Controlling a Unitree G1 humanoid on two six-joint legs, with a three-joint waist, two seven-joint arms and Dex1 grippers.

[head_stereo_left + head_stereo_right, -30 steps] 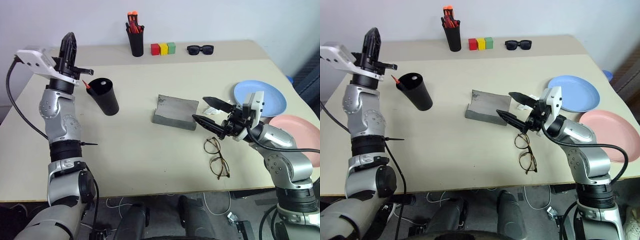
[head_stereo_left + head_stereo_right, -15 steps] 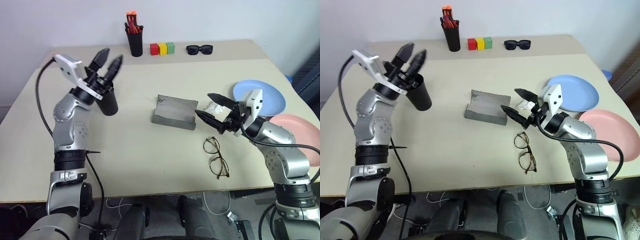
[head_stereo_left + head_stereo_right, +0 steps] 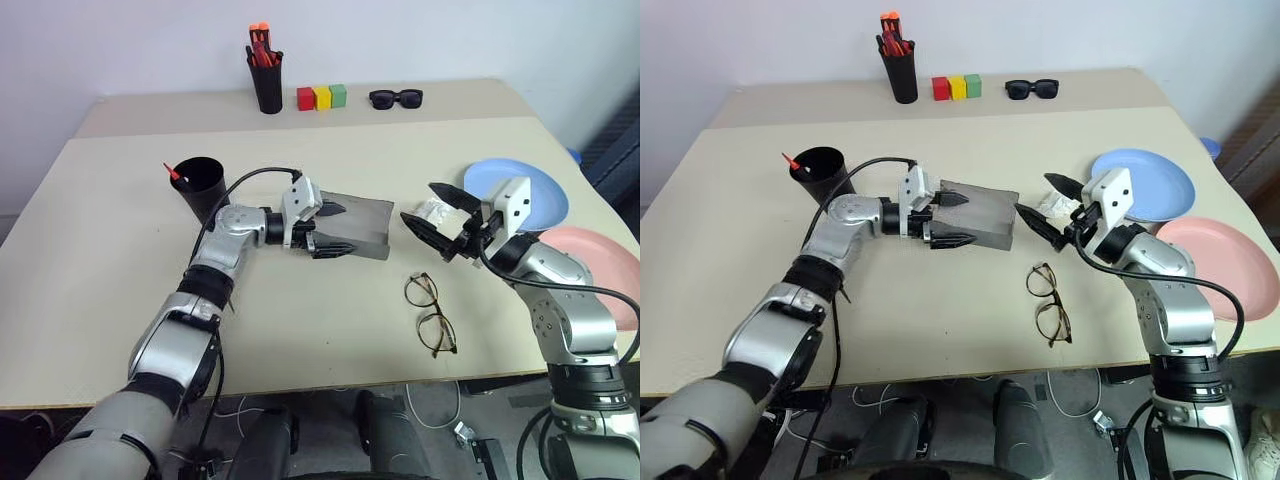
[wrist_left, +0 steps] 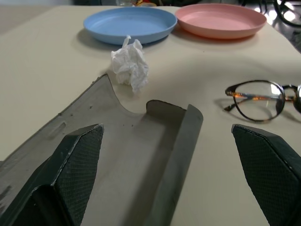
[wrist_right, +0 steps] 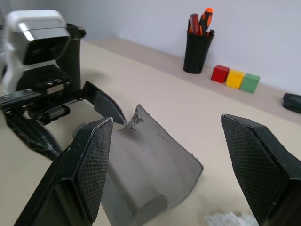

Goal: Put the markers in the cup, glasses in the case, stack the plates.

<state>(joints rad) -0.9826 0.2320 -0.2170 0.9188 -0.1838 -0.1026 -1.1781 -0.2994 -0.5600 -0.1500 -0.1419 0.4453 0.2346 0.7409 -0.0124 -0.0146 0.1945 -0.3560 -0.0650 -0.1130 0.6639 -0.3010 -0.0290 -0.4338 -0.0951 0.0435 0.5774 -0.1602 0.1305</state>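
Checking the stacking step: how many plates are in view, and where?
2. The blue plate lies on the table's right side, behind the right gripper; the pink plate sits beside it, nearer the edge. They are not stacked.

beige table [image 3: 120, 290], grey case [image 3: 355, 225], glasses [image 3: 431, 313], blue/pink plates [image 3: 545, 190], tissue wad [image 4: 130, 68], blk cup [image 3: 200, 185]

The markers [image 3: 176, 173] sit mostly hidden, it seems, inside the cup [image 3: 203, 187].

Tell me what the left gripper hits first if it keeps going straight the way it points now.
Probably the case: the open left gripper points along the table at its near end, one finger over the open tray. Beyond it lie the crumpled tissue and the glasses, though depth is hard to judge.
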